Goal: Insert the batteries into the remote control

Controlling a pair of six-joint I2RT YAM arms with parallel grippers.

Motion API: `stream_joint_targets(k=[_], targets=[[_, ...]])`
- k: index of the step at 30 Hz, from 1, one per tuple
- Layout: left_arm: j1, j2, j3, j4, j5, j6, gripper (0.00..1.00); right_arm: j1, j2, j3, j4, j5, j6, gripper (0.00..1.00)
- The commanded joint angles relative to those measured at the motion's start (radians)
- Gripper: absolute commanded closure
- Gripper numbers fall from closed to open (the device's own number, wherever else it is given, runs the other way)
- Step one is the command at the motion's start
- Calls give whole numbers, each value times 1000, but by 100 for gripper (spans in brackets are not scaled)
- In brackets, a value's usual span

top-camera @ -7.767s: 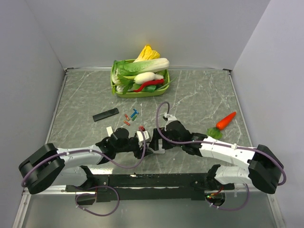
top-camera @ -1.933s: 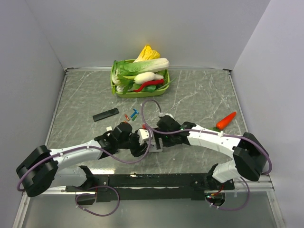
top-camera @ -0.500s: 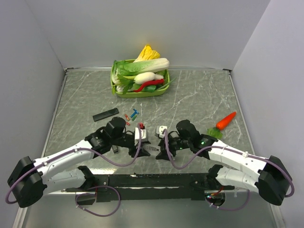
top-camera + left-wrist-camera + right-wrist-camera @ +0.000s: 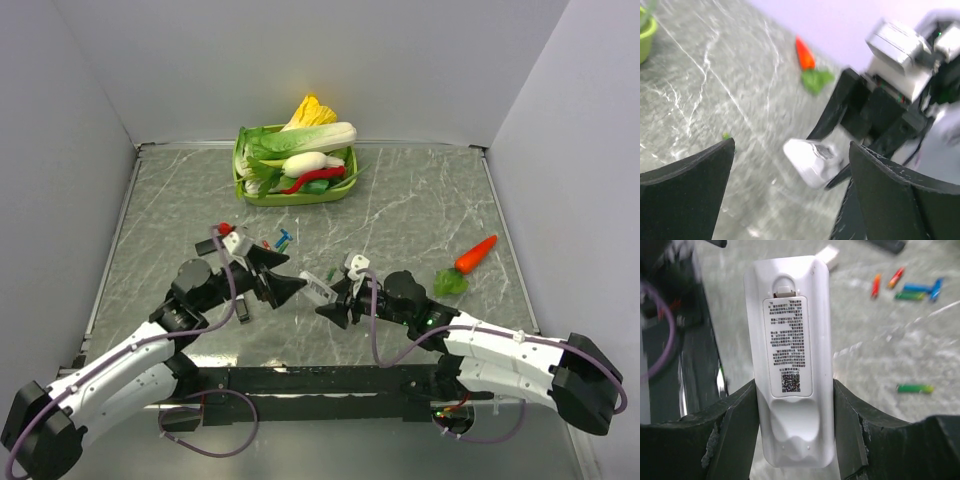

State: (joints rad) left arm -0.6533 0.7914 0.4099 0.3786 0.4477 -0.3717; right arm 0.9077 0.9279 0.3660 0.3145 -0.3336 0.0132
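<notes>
**Left gripper** point(image 4: 792, 146): fingers point(image 4: 690, 200) spread wide, nothing between them, touching nothing. It hangs above the table point(image 4: 420, 210), pointed at the right gripper.

**Right gripper** point(image 4: 795, 385): both fingers point(image 4: 735, 425) are clamped on the long sides of the white remote point(image 4: 792, 355). They grip its lower half, and the upper half sticks out past the tips. The labelled back faces the wrist camera. From above, the remote point(image 4: 318, 291) is off the table, tilted, its free end just short of the left fingertips.

**Batteries** point(image 4: 905, 295): a loose cluster of red, green and blue ones lies on the table, well apart from both grippers. One green battery point(image 4: 914, 388) lies alone, nearer the right gripper and touching neither finger. From above it point(image 4: 330, 272) sits just beyond the remote. None is held, and whether any sits in the remote cannot be told.
</notes>
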Motion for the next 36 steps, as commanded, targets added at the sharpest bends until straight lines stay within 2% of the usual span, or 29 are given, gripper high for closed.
stream_joint_targets(k=[1, 3, 4, 6, 11, 13, 14, 15, 17, 19, 21, 22, 27, 31, 35, 36], targets=[[3, -69, -63, 225, -208, -365, 1, 60, 14, -16, 305, 264, 142, 100], [3, -83, -105, 264, -259, -421, 3, 74, 38, -18, 353, 327, 195, 100], [3, -93, -109, 257, -288, -473, 4, 79, 46, -7, 325, 370, 223, 100], [3, -98, -114, 212, -348, -507, 5, 80, 52, 33, 249, 476, 281, 100], [3, -101, -74, 97, -405, -538, 3, 66, 23, 70, 10, 596, 350, 100], [3, -110, -48, -22, -446, -520, 2, -15, 37, 137, -160, 616, 465, 100], [3, -115, -16, -61, -492, -504, 0, -53, 58, 161, -308, 610, 499, 100], [3, -119, 0, -148, -524, -480, 1, -143, 72, 204, -378, 596, 534, 100], [7, -120, 41, -225, -618, -455, 1, -214, 113, 249, -515, 577, 531, 100], [26, -113, 61, -328, -694, -429, 1, -288, 159, 327, -583, 614, 470, 100], [55, -83, 90, -375, -716, -414, 1, -338, 256, 429, -693, 620, 433, 100], [101, -72, 101, -448, -712, -408, 1, -398, 291, 459, -713, 614, 424, 100], [283, -8, 130, -480, -543, -363, 1, -529, 526, 614, -747, 567, 369, 99], [288, -1, 148, -509, -604, -303, 1, -633, 757, 778, -798, 504, 353, 96], [288, -18, 122, -543, -670, -306, 1, -691, 888, 895, -839, 479, 350, 94], [287, -24, 106, -546, -672, -312, 1, -701, 907, 913, -848, 475, 352, 89]])
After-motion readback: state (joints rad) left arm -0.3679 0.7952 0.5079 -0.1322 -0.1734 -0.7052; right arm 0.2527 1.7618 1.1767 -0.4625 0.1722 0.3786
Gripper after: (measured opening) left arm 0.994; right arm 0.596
